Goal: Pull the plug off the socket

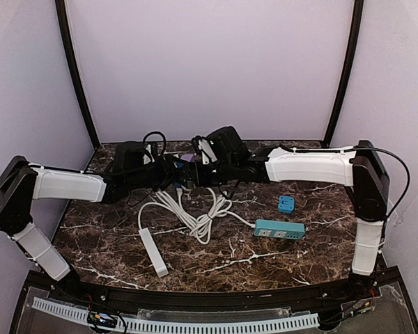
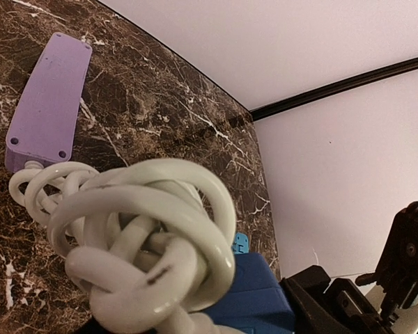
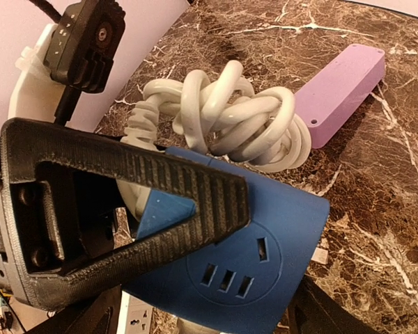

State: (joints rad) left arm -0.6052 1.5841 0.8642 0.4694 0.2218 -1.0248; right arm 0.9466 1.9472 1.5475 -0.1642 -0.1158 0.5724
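At table (image 1: 265, 259) back-mid | socket (image 3: 292, 216): blue block, slot holes, white cord knot (image 3: 230, 118) touching | R claw (image 3: 275, 254) closing on it | L claw (image 1: 170, 172): can't tell | purple strip (image 3: 341, 90) just beside, wall (image 1: 209, 69) close.

My overhead camera sits high behind the arm bases, looking forward and down over the whole dark veined marble tabletop (image 1: 265, 261) to the back wall. Both wrist cameras sit very close, roughly facing each other, sharing the coiled white cord (image 2: 146, 236), blue plastic cube socket (image 3: 292, 223) and flat purple plastic power strip (image 2: 47, 97).
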